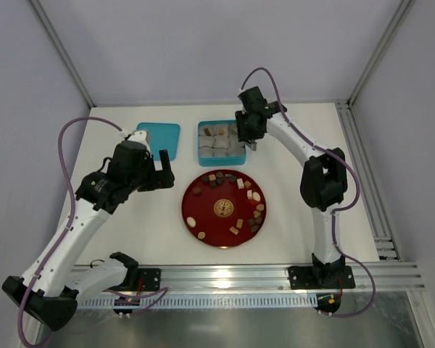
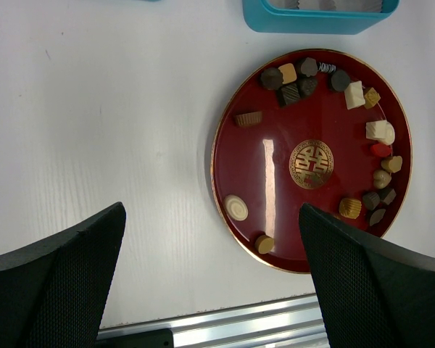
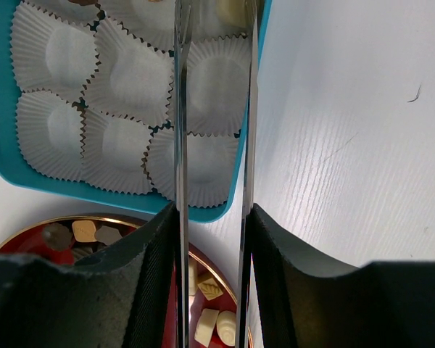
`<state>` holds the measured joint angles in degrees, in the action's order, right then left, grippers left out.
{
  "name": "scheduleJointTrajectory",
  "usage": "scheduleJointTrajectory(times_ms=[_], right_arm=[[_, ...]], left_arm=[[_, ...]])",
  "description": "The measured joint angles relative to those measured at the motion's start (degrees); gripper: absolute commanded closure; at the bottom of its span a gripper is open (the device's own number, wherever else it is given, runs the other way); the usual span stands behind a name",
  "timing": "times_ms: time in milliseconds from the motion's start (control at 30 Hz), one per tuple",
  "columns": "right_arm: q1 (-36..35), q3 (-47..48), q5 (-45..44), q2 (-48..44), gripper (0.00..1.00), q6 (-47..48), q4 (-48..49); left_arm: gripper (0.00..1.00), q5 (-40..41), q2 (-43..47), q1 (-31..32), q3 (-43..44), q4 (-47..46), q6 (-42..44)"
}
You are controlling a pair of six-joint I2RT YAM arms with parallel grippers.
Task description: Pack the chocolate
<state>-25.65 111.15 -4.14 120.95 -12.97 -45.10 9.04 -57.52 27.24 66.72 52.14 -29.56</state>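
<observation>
**Hidden or cut off.** In the right wrist view the right gripper [image 3: 212, 212] is closed to a narrow gap on a pair of metal tongs [image 3: 179, 109]. Each finger presses one blade. The blades run up out of the frame, so their tips are not visible, and whether they hold anything cannot be told. A cream piece and a brown piece show at the top edge of this view, both cut off. It is unclear whether the cream piece sits in a cup or between the blades. In the left wrist view the teal box [image 2: 315, 20] is cropped to its near wall only.

**Chocolate location.** Most of the chocolate [image 2: 288, 93] lies on the red plate [image 2: 254, 181], spread around the rim near the box and along one side, with a few single pieces apart from the rest. The plate centre carries a gold emblem and no pieces.

**View differences.**
- Right wrist view – shows the white paper cups [image 3: 119, 72] in the rows of the box nearest the plate, each without a piece.
- Top view – shows the whole layout: the box just beyond the plate, the teal lid [image 1: 158, 138] lying flat to its left on the white table [image 1: 130, 225], and the right gripper over the box's right side. Small brownish pieces appear in the box's far row, but they are too small to identify.
- Left wrist view – shows the left gripper [image 2: 212, 210] with its fingers spread wide and nothing between them, above the table beside the plate.
</observation>
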Motion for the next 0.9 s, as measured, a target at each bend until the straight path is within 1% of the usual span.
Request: scheduleJointTrajectory(times_ms=[667, 833, 900], right_arm=[[-0.13, 1.49, -0.02, -0.37, 0.55, -0.02, -0.85], [-0.55, 1.42, -0.22, -2.45, 0.55, -0.07, -1.92], [-0.98, 0.31, -0.35, -4.70, 0.55, -0.28, -1.88]], left_arm=[[0.00, 0.00, 0.02, 0.00, 0.00, 0.02, -0.02], [0.00, 0.00, 0.02, 0.00, 0.00, 0.02, -0.02], [0.00, 0.00, 0.02, 0.00, 0.00, 0.02, -0.02]])
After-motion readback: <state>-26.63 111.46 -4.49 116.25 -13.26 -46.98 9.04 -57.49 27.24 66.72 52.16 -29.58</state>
